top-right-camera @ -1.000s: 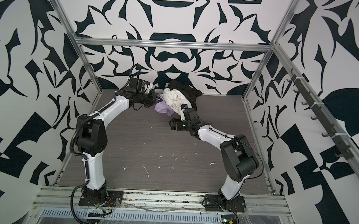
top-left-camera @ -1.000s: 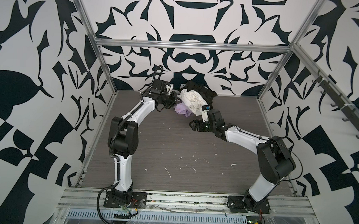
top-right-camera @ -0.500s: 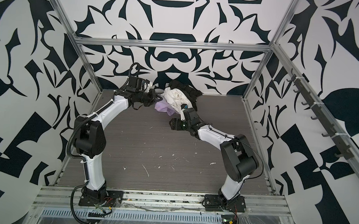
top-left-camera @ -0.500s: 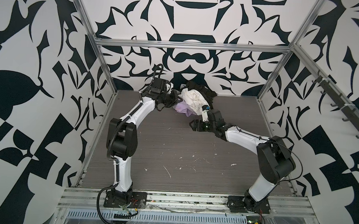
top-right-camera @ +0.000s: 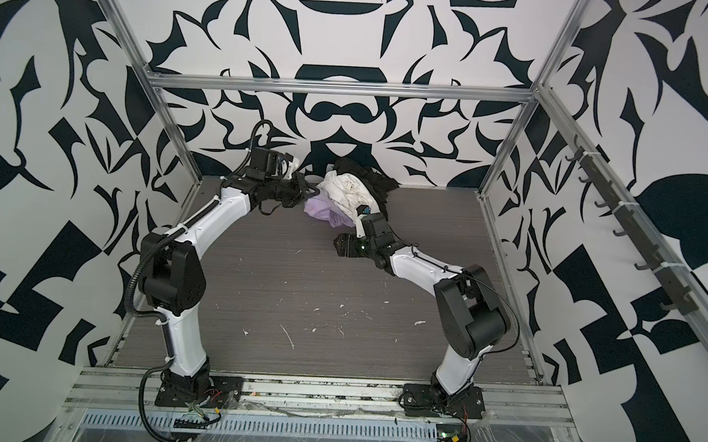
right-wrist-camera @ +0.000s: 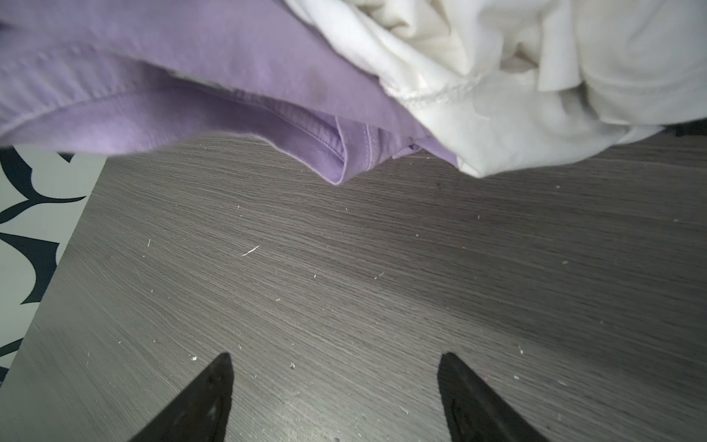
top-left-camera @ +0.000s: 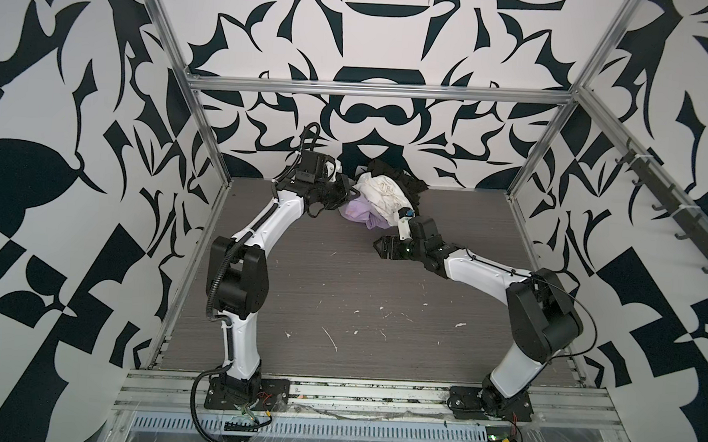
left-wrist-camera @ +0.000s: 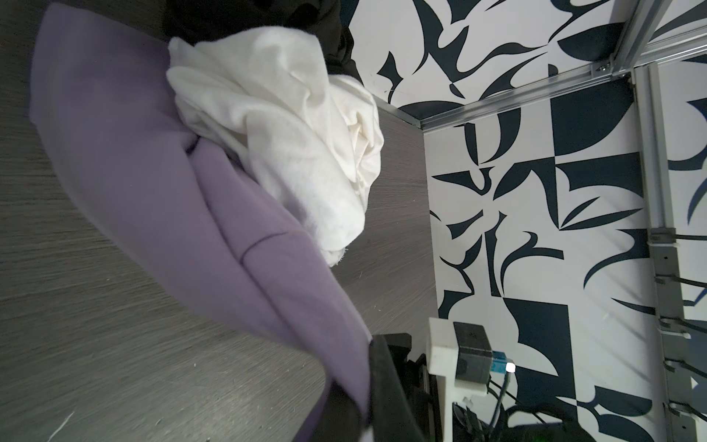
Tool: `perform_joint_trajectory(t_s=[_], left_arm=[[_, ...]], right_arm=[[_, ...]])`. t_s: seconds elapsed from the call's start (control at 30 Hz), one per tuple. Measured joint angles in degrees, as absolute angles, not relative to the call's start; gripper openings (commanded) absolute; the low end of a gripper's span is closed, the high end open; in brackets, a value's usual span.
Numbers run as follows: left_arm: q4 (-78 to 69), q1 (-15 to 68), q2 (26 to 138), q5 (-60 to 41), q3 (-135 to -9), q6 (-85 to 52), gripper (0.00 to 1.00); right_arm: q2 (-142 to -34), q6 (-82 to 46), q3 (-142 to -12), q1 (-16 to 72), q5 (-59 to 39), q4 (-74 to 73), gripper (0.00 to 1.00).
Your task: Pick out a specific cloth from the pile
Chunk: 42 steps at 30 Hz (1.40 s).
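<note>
The pile sits against the back wall. It holds a cream-white cloth (top-left-camera: pixel 381 192) (top-right-camera: pixel 348 188), a black cloth (top-left-camera: pixel 406 180) behind it, and the lavender cloth (top-left-camera: pixel 359 212) (top-right-camera: pixel 322 208) at its front left. My left gripper (top-left-camera: pixel 347 193) (top-right-camera: pixel 310 191) is at the pile's left edge. In the left wrist view this gripper (left-wrist-camera: pixel 361 382) is shut on a fold of the lavender cloth (left-wrist-camera: pixel 160 183), which stretches from the jaws to under the white cloth (left-wrist-camera: pixel 290 145). My right gripper (top-left-camera: pixel 378 246) (right-wrist-camera: pixel 336 359) hovers open low over the table, just in front of the lavender cloth (right-wrist-camera: pixel 229 76), holding nothing.
The grey wood-grain table (top-left-camera: pixel 339 304) is strewn with small white flecks. Patterned walls and an aluminium frame (top-left-camera: pixel 371 90) close in the back and sides. A rail of hooks (top-left-camera: pixel 677 214) runs along the right wall.
The left arm has shifted slightly with the lavender cloth in its grip; the cloth looks blurred by motion. The right arm has stayed where it was.
</note>
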<state>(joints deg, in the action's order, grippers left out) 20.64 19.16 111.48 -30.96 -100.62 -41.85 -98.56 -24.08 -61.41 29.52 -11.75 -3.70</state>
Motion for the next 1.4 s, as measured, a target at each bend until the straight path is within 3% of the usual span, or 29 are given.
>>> perform_joint_trajectory(t_s=[1.4], left_arm=[[20.7, 19.4, 107.0, -30.6, -100.6, -42.2, 0.01]], right_arm=[[-98.6, -24.1, -59.6, 29.5, -11.7, -5.7, 0.86]])
